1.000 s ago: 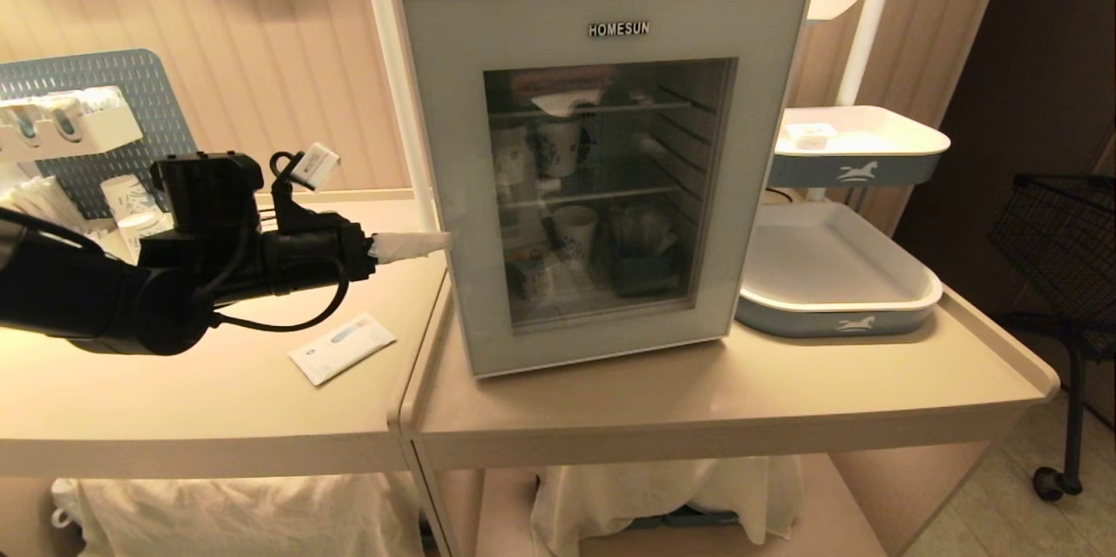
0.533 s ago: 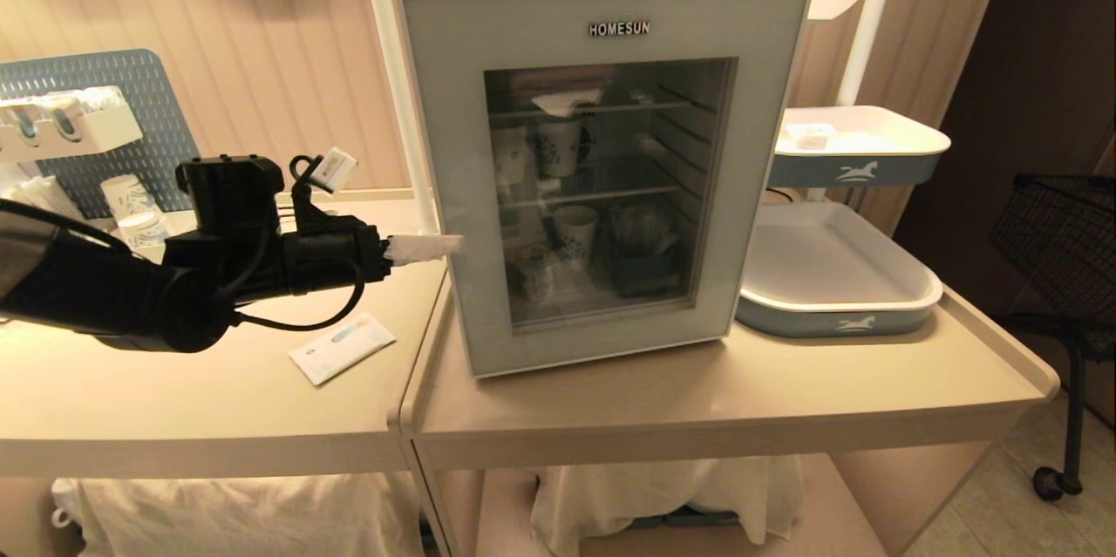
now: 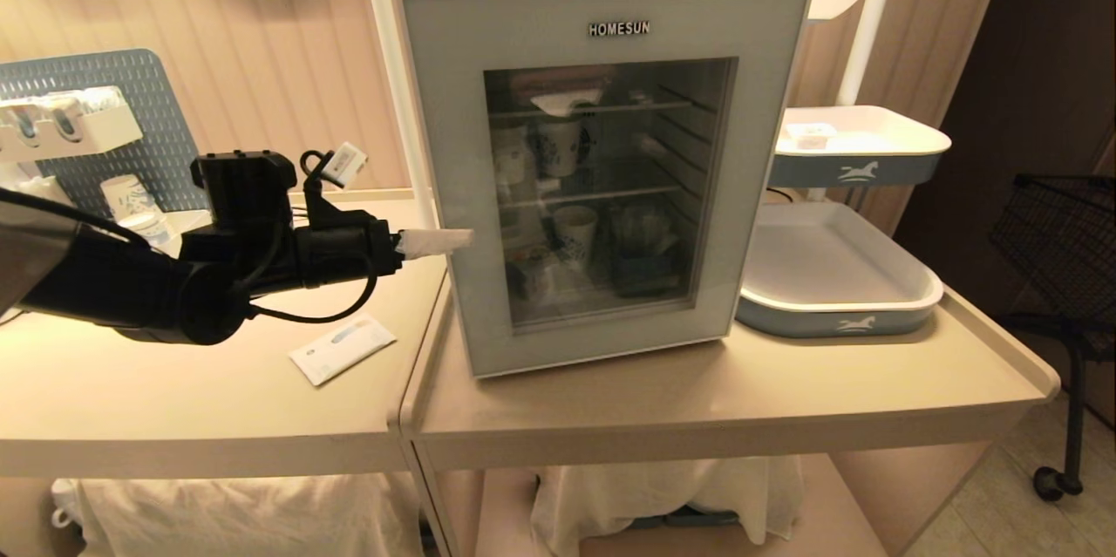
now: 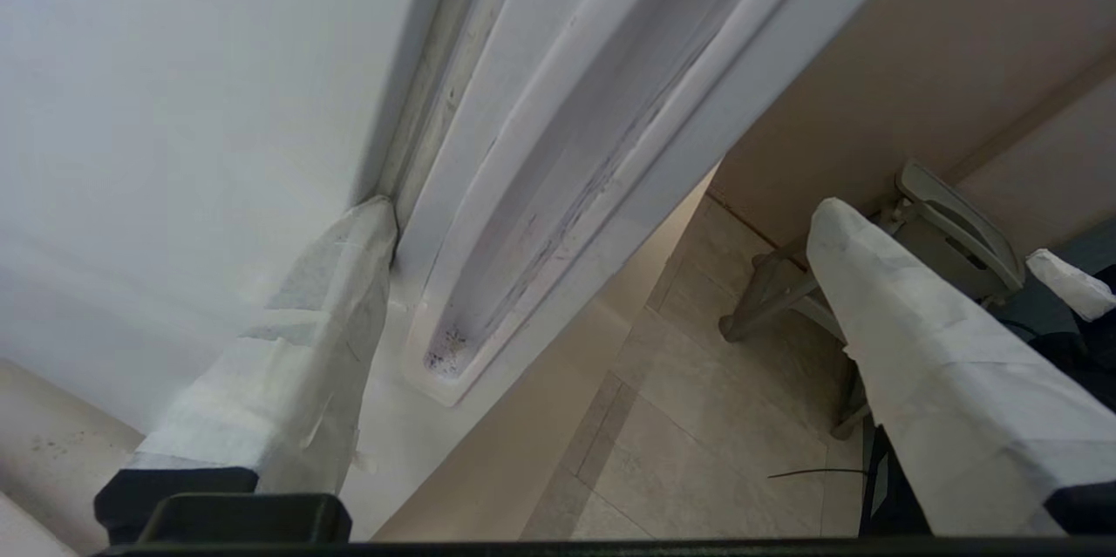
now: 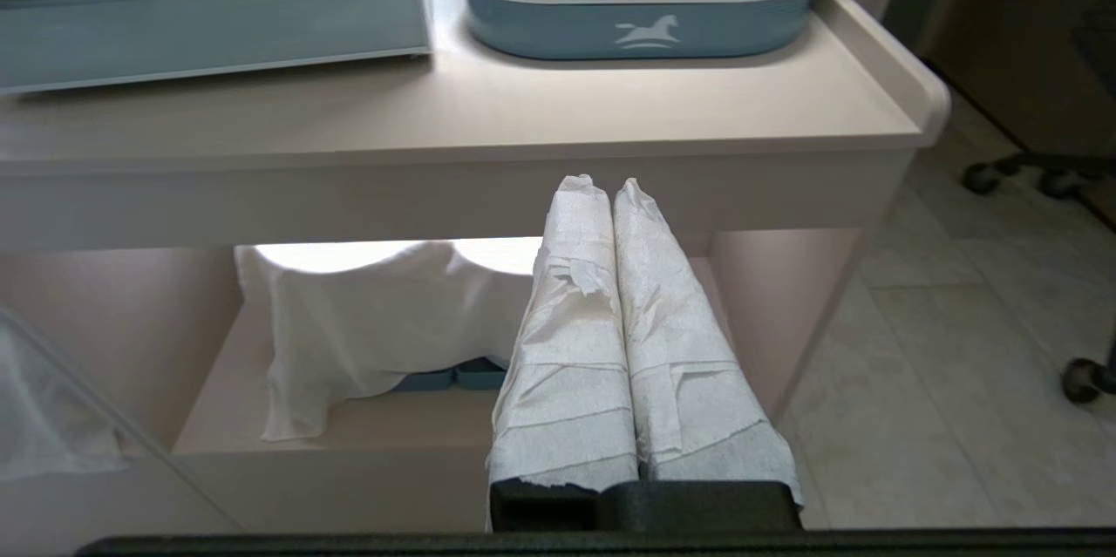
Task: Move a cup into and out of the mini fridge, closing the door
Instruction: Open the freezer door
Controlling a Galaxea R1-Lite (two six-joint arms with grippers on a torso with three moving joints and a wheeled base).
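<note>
While my right pincer (image 5: 610,191) hangs low in front of the bench (image 5: 436,139), its two tape-wrapped fingers pressed together on nothing, I work with the other arm. On the bench top, near its front edge, lies a flat white packet (image 3: 342,348). Just beyond it my left pincer (image 3: 453,237) reaches level toward the left edge of the mini fridge (image 3: 602,173), its fingers spread wide. From the left wrist I see one finger (image 4: 305,383) tucked at the seam between the white side wall and the door's (image 4: 567,147) recessed edge, the other out in front of the door. Seen from the head, the door (image 3: 602,25) looks shut, flush with the cabinet. Behind its dark glass I make out wire shelves with paper cups (image 3: 558,146) and a bulky dark thing low on the right, too dim to identify. Right of the fridge sits a blue-and-white tray (image 3: 837,313), a second tray (image 3: 859,158) raised behind it.
</note>
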